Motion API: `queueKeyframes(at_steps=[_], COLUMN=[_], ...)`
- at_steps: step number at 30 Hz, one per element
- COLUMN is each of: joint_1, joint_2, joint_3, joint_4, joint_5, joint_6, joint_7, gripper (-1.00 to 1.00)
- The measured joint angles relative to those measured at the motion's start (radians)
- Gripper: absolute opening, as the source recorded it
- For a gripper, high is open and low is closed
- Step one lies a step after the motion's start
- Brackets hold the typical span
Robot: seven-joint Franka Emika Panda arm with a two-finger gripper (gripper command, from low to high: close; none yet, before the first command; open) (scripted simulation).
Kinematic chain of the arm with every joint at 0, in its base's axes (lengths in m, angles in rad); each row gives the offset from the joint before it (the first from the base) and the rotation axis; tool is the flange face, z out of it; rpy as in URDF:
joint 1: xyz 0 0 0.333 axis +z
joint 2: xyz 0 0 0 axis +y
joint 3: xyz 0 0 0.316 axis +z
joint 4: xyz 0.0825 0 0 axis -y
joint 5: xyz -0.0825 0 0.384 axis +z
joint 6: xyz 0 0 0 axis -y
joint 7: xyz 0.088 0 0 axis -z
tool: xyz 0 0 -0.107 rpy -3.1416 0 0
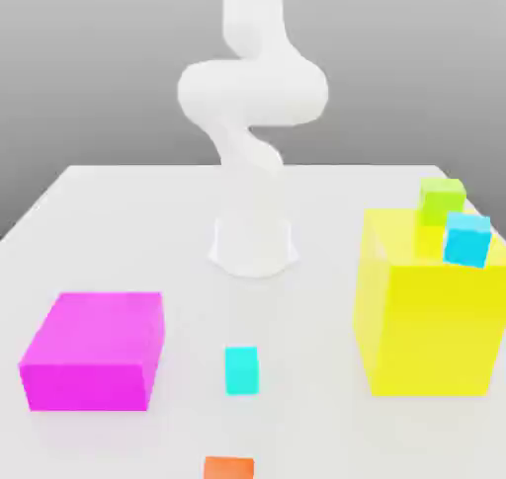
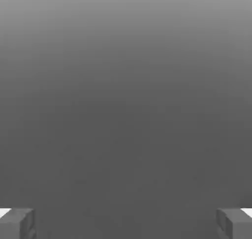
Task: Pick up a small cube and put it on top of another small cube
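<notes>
Orange cube (image 1: pixel 229 467) is seen on the table (image 1: pixel 119 220), near the turquoise cube (image 1: pixel 241 369), on that cube's camera side and apart from it. Gripper (image 2: pixel 126 223) is held wide open, nothing between its fingers (image 2: pixel 17 223).

Orange-red cube (image 1: pixel 229 467) cropped by the exterior view's lower edge; arm (image 1: pixel 252 92) by its upper.
</notes>
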Motion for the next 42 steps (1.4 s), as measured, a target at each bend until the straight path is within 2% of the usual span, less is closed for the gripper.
queueKeyframes(at_steps=[28,32,33,39,42], joint_1=[-0.019,-0.024,-0.026,-0.027,-0.025], joint_2=[1.021,1.166,1.200,1.217,1.155], joint_3=[-0.025,-0.020,-0.018,-0.017,-0.019], joint_4=[0.012,0.035,0.041,0.045,0.032], joint_5=[0.019,0.024,0.025,0.025,0.022], joint_6=[0.298,0.396,0.423,0.436,0.387], joint_7=[-0.015,-0.019,-0.020,-0.020,-0.018], gripper=[0.00,0.00,-1.00,-1.00,-1.00])
